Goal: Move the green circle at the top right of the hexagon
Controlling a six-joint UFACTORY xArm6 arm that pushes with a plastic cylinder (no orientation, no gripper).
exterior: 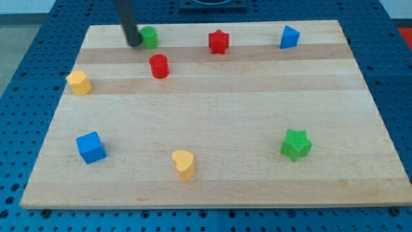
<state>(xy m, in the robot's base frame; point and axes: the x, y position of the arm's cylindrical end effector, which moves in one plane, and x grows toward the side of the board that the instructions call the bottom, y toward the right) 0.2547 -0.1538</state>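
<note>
The green circle (150, 37) stands near the view's top left of the wooden board. My tip (134, 44) is right against its left side, touching or nearly so. A red round block (159, 66) sits just below the green circle. A yellow hexagon-like block (79, 83) lies at the board's left edge, below and left of my tip.
A red star (219, 42) and a blue block (290, 37) lie along the top. A blue cube (91, 147), a yellow heart (183, 164) and a green star (296, 144) lie toward the bottom. The board (212, 109) rests on a blue perforated table.
</note>
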